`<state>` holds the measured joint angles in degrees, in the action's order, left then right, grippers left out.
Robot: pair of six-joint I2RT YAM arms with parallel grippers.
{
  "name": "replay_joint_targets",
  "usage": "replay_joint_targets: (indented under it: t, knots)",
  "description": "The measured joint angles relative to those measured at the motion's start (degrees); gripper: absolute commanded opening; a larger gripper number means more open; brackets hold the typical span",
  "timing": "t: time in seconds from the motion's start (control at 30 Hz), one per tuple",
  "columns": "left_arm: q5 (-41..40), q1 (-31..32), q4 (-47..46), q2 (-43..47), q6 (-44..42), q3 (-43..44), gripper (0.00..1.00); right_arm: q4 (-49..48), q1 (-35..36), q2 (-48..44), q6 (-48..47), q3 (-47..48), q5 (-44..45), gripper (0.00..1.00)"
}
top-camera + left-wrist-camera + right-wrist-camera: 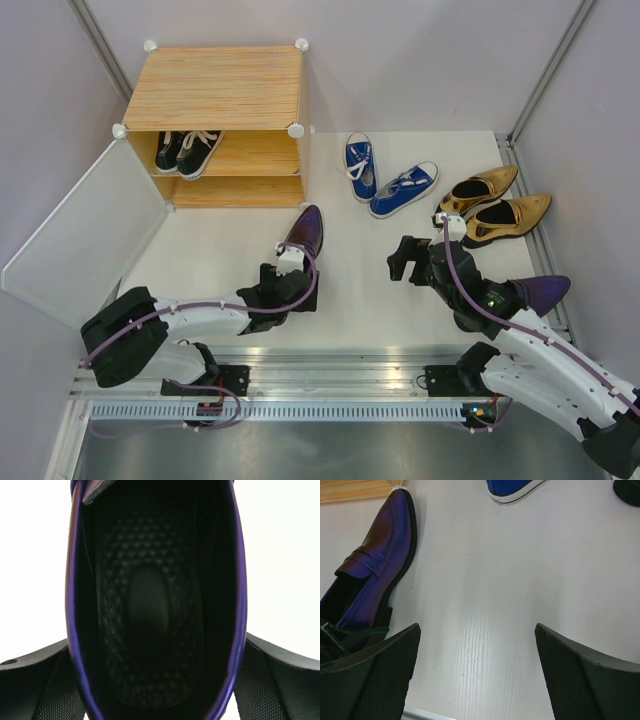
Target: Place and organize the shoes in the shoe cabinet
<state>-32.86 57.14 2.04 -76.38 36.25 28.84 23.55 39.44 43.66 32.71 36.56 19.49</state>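
The left gripper [288, 268] straddles the purple shoe [305, 232] at mid-tabletop [350, 300], jaws apart, not yet clamped; the right gripper [477, 677] waits, jaws apart too; next it must close, lift, and carry toward the shoe cabinet [215, 90] at eleven o'clock

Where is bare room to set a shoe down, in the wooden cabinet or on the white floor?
Free: the upper shelf right of the black white-laced sneakers; the visible lower shelf; the white floor between the purple shoe and the right gripper. Crowded: beside the cabinet, blue canvas sneakers, shiny gold heels.
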Motion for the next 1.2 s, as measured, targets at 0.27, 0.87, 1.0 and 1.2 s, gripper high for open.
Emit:
replay_joint_targets:
  t: [0.27, 0.87, 1.0, 1.2]
  knots:
    - [-1.36, -0.90, -2.23, -1.73, -0.74, 0.00, 0.74, -0.31, -1.11, 0.61, -0.02, -0.50, -0.81, 0.98]
    - [-1.86, -1.40, -3.58, -2.89, -1.70, 0.50, 0.02, -0.42, -1.42, -0.33, -0.07, -0.61, -1.66, 0.98]
    - [2.29, -1.77, -0.13, 4.66, 0.09, -2.51, 0.02, -0.42, -1.42, -1.42, -0.07, -0.66, -1.88, 0.98]
    - [6.62, -1.81, 5.09, 18.60, 3.98, -7.48, 0.02, -0.42, -1.42, -2.49, -0.07, -0.66, -2.21, 0.98]
